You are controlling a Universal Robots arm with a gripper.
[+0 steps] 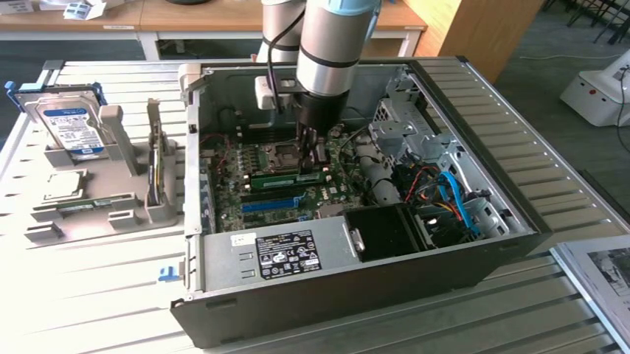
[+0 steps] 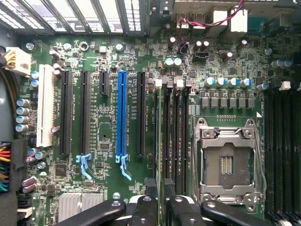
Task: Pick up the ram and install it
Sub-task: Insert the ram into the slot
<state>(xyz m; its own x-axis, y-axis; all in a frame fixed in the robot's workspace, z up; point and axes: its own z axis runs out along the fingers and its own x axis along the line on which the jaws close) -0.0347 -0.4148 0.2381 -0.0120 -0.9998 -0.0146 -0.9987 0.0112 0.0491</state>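
The ram [image 1: 280,179] is a long green stick, held low over the motherboard [image 1: 236,193] inside the open computer case [image 1: 512,221]. It lies beside the processor socket [image 1: 279,155]. My gripper [image 1: 313,166] reaches down from above and is shut on the ram at its end toward the exterior view's right. In the wrist view the ram [image 2: 160,132] shows edge-on as a thin dark line between my gripper's [image 2: 160,184] black fingertips [image 2: 150,184]. It is lined up along the black memory slots [image 2: 175,136] next to the empty socket [image 2: 229,165]. I cannot tell whether it is touching a slot.
A blue expansion slot [image 2: 122,117] and black slots run parallel nearby. The power supply [image 1: 285,251] and blue cables [image 1: 458,199] fill the case's near side. Outside, at the exterior view's left, a grey holder [image 1: 118,214] carries a blue-labelled hard drive [image 1: 64,125] and a square chip [image 1: 64,184].
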